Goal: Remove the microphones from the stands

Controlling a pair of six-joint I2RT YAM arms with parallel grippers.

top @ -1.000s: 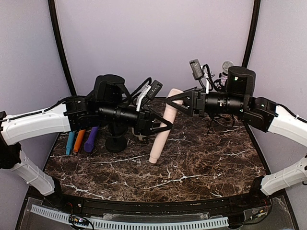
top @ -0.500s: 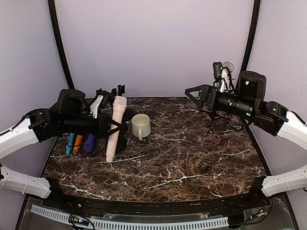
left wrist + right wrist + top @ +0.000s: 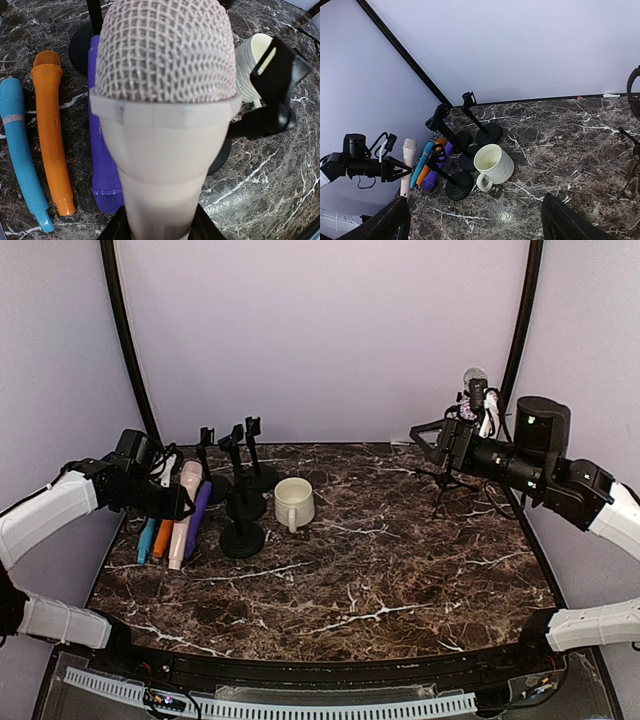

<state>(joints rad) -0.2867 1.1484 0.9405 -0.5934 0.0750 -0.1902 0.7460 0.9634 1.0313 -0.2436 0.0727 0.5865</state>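
**Top external view.** The left end effector [image 3: 178, 504] is closed on the beige microphone [image 3: 184, 518], gripping the handle below the head. The microphone is clear of every stand. It hangs tilted at the left side of the table [image 3: 400, 580], head toward the back wall, between the orange microphone [image 3: 163, 539] and the purple microphone [image 3: 198, 518]. A blue microphone [image 3: 147, 540] lies outermost on the left. Four black stands [image 3: 243, 528] are grouped just to the right, all with empty clips. A cream mug [image 3: 292, 504] sits beside the front stands. The right end effector [image 3: 428, 434] is raised above the table's right rear area with its fingers spread apart and nothing between them. Behind it, a tripod [image 3: 445, 490] stands on the table.

**Left wrist view.** The mesh head of the beige microphone [image 3: 165, 50] fills the frame. The fingers [image 3: 118, 226] clamp its handle at the bottom edge. Below it lie the blue microphone [image 3: 22, 155], the orange microphone [image 3: 50, 135] and the purple microphone [image 3: 102, 155]. The mug [image 3: 252, 62] and a stand clip [image 3: 280, 75] appear at right.

**Right wrist view.** The right end effector [image 3: 475, 212] is open, with only the table seen between its fingers [image 3: 390, 225]. In the distance, the left end effector [image 3: 400, 170] holds the beige microphone [image 3: 407, 165] nearly upright beside the stands [image 3: 455, 185] and the mug [image 3: 493, 162]. Whether its lower end touches the table cannot be determined.
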